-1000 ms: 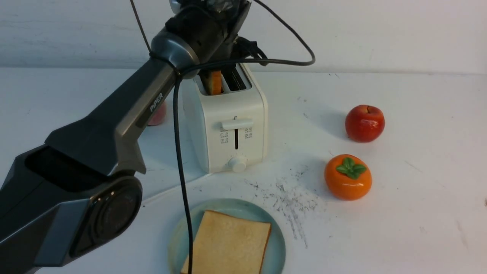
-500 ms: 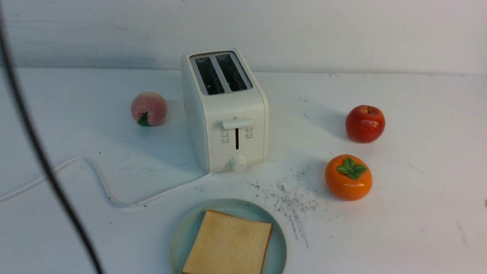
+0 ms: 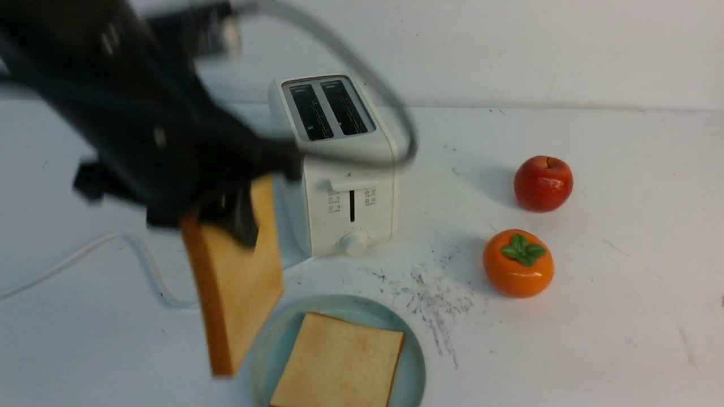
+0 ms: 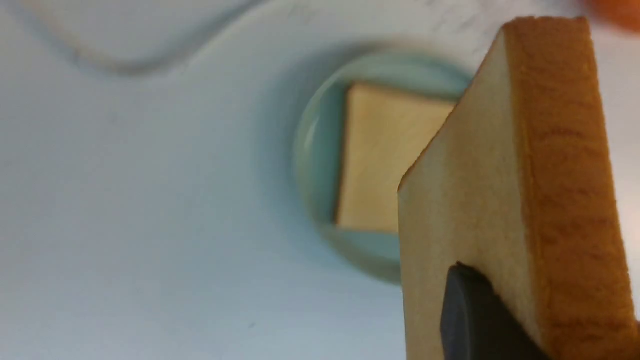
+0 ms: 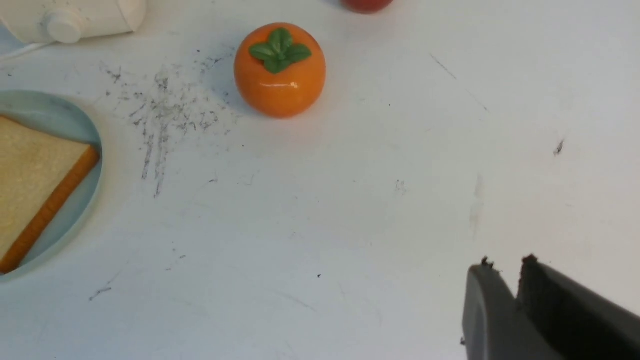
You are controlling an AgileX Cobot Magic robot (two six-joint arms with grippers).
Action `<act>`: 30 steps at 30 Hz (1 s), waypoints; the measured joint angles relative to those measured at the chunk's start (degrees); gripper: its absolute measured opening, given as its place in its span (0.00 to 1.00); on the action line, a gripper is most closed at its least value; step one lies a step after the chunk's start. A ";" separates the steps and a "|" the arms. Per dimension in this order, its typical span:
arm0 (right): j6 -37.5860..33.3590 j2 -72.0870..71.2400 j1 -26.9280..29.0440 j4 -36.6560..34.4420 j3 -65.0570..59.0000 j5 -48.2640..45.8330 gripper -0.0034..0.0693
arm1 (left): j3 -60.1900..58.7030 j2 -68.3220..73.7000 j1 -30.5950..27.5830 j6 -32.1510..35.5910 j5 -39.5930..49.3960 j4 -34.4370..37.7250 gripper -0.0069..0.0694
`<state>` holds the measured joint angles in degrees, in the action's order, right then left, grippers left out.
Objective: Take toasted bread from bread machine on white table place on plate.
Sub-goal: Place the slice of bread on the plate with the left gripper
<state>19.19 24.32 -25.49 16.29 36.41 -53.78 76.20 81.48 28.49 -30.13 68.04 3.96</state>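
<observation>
My left gripper (image 3: 226, 217) is shut on a slice of toasted bread (image 3: 240, 277), which hangs on edge in the air, tilted, over the left rim of the plate (image 3: 416, 362). In the left wrist view one dark finger (image 4: 475, 320) presses the held slice's (image 4: 500, 175) pale face. The other finger is hidden behind it. A second slice (image 3: 339, 362) lies flat on the plate. Both slots of the bread machine (image 3: 339, 169) are empty. My right gripper (image 5: 507, 265) is slightly open and empty, low over the white table (image 5: 350, 225) right of the plate.
A red apple (image 3: 543, 183) and an orange persimmon (image 3: 517, 263) sit right of the bread machine. Its white cord (image 3: 85, 254) runs off to the left. A grey scratch patch (image 3: 430, 294) marks the table between plate and persimmon. My blurred left arm fills the upper left.
A second ago my left arm was at the bread machine with a slice in its left slot. Now the slots are empty and the slice hangs in the gripper beside the plate.
</observation>
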 joint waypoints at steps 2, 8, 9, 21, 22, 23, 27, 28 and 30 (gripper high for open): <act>0.00 0.00 0.00 0.00 0.00 0.07 0.19 | -6.64 0.43 0.28 -3.29 -4.10 -1.76 0.23; 0.00 0.00 0.00 0.06 0.00 0.14 0.19 | -10.02 0.24 10.26 -19.16 -10.95 -20.94 0.23; 0.00 0.00 0.00 0.06 0.00 0.14 0.19 | -10.02 0.24 13.44 -23.69 -11.71 -26.13 0.23; 0.00 0.00 0.00 -0.04 0.00 0.08 0.21 | -9.97 9.76 24.87 -41.19 -12.74 -48.28 0.23; 0.00 0.00 0.00 -0.13 0.00 0.08 0.21 | -9.93 10.29 24.87 -41.19 -13.06 -48.40 0.23; 0.00 0.00 0.00 -0.17 0.00 0.08 0.21 | -9.86 11.10 24.87 -41.13 -14.28 -48.40 0.23; 0.00 0.00 0.00 -0.17 0.00 0.08 0.21 | -9.75 12.53 24.87 -39.82 -17.73 -48.40 0.23; 0.00 0.00 0.00 -0.17 0.00 0.08 0.21 | -9.73 13.08 24.87 -39.22 -18.70 -48.40 0.23; 0.00 0.00 0.00 -0.17 0.00 0.08 0.21 | -9.73 13.54 24.87 -38.41 -19.14 -48.40 0.23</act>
<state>19.19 24.32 -25.49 16.12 36.41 -53.70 66.47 95.02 53.35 -68.54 48.90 -44.44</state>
